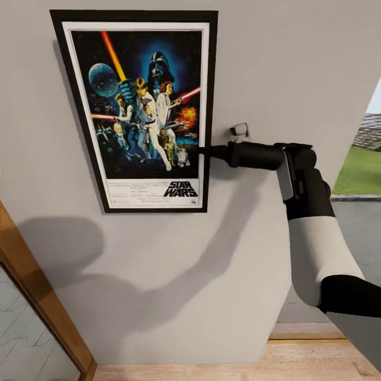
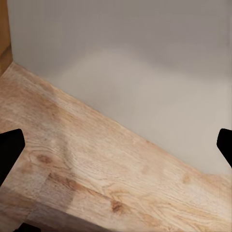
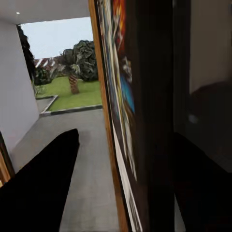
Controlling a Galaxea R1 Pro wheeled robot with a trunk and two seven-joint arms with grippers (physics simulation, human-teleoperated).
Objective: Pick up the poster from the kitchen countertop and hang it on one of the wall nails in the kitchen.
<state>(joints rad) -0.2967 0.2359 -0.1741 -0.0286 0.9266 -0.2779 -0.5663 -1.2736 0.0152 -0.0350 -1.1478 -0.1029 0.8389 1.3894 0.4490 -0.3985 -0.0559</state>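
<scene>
The Star Wars poster [image 1: 143,106] stands upright and flat against the grey wall [image 1: 159,275], black frame and logo at the bottom. My right gripper [image 1: 205,151] reaches in from the right and is open around the frame's right edge below mid-height. In the right wrist view the poster [image 3: 126,96] shows edge-on between the two dark fingers [image 3: 43,183]. A small grey wall nail [image 1: 239,128] sticks out just right of the poster, above my forearm. My left gripper [image 2: 116,147] hangs open over the wooden floor [image 2: 96,164]. The kitchen countertop is out of view.
A wooden door frame [image 1: 37,296] slants along the lower left. The wall ends at the right, where an opening shows grey paving and a lawn [image 1: 365,169]. Wooden floor [image 1: 211,370] runs along the wall's foot.
</scene>
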